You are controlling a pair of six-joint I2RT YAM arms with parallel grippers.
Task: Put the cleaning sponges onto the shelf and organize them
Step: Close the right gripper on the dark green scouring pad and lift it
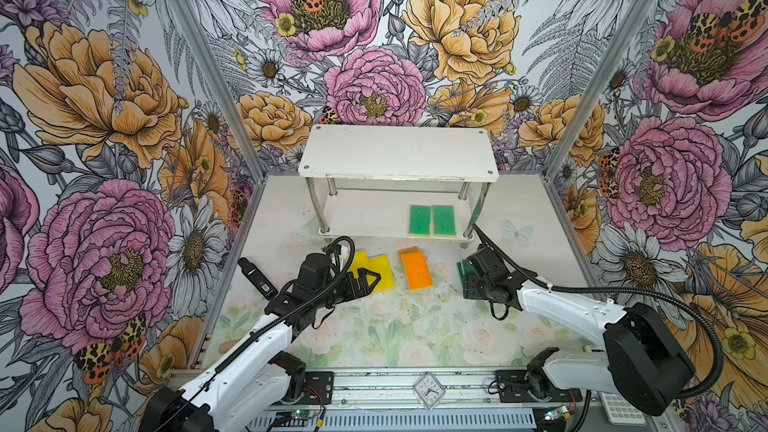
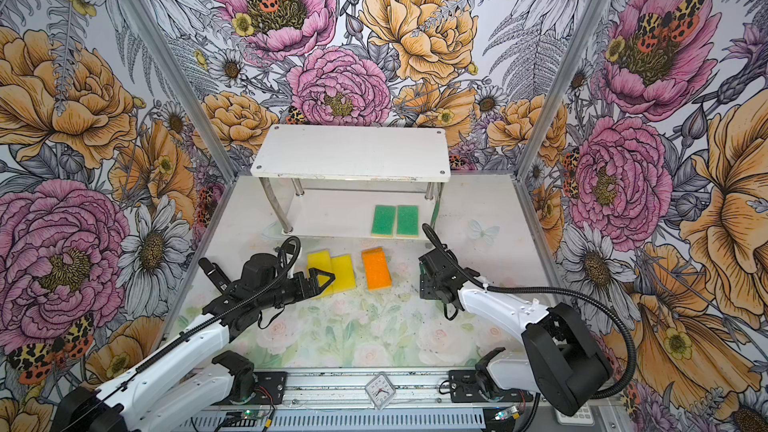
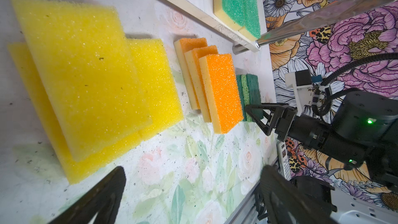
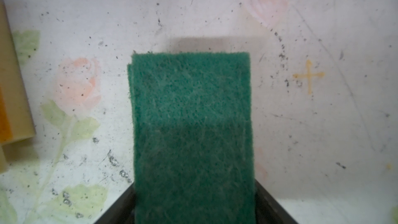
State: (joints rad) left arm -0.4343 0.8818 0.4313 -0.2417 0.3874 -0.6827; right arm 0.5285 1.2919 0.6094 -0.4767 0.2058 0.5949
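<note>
The shelf [image 1: 395, 151] stands at the back. Two light green sponges [image 1: 432, 220] lie side by side on its lower board [image 2: 324, 218]. In front of it, overlapping yellow sponges [image 1: 374, 268] lie on the table, with a fanned pile of orange sponges [image 1: 415, 270] to their right. My left gripper [image 1: 370, 280] hovers open beside the yellow sponges [image 3: 86, 78], nothing between its fingers [image 3: 103, 197]. My right gripper [image 4: 195, 212] reaches down over a dark green sponge [image 4: 191, 113] lying on another one. Its jaws are closing on both long sides.
A black handheld device [image 1: 257, 278] lies on the table left of my left arm. The shelf's chrome front right leg [image 1: 478, 218] stands just behind my right wrist. A small clock [image 1: 429, 390] and a white keypad [image 1: 621, 409] sit by the front rail.
</note>
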